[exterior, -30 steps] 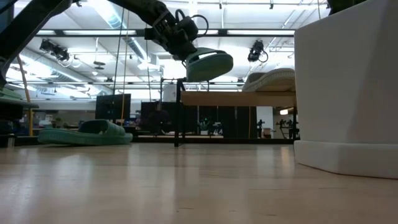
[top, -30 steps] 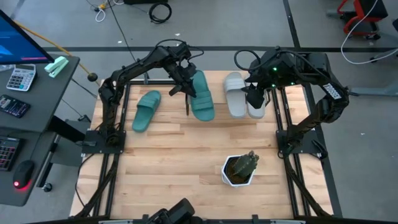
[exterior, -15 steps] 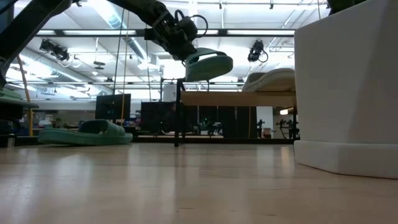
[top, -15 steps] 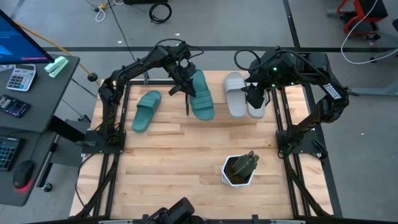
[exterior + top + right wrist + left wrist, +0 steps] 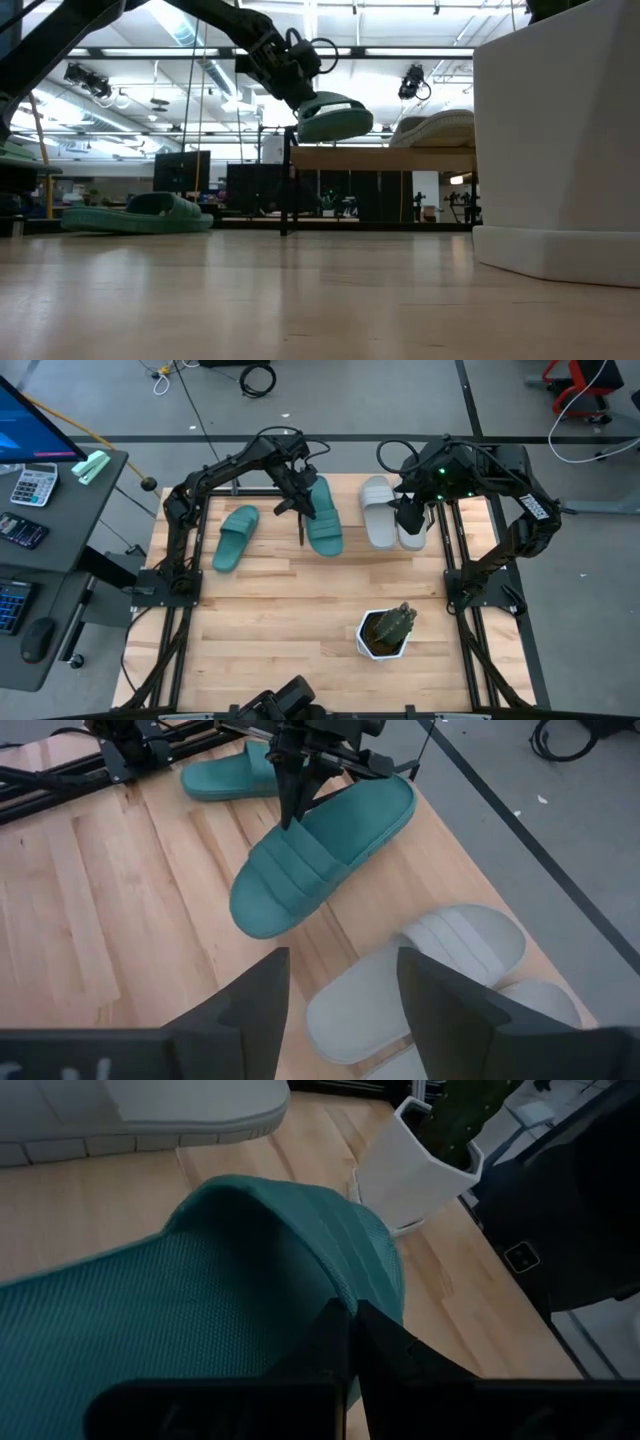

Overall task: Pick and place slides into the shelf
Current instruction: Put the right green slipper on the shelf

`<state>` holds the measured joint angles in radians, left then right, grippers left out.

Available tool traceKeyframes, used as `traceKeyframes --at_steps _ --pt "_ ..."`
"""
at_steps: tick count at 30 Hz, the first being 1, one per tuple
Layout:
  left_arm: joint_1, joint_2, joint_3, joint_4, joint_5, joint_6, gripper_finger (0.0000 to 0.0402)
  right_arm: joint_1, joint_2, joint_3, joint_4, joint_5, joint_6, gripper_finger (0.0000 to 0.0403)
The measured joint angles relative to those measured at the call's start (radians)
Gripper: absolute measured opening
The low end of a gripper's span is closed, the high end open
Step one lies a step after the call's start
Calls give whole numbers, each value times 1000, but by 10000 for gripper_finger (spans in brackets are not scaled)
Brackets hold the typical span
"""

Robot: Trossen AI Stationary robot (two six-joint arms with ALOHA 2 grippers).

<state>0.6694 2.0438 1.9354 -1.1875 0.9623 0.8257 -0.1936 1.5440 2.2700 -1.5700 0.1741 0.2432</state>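
Placement step: left claw (image 5: 297,495) grips 1 teal slide (image 5: 324,515) above the shelf (image 5: 385,158). Next: lower, release. Right claw (image 5: 340,985) waits, spread.

- Evenly bright from above in the high view; soft, short shadows on the table (image 5: 300,600)
- Backlit in the low view by ceiling strip lights (image 5: 180,30), glaring white; near planks blurred
- Out of focus close up in the left wrist view: teal slide (image 5: 200,1310) soft, dark tool (image 5: 345,1345) in shadow
- Sharp, evenly lit in the right wrist view
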Motion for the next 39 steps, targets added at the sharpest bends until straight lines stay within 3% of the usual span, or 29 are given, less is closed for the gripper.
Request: traceKeyframes --at_steps 39 --pt "5 31 2 -26 -34 24 10 0 0 0 0 0 0 193"
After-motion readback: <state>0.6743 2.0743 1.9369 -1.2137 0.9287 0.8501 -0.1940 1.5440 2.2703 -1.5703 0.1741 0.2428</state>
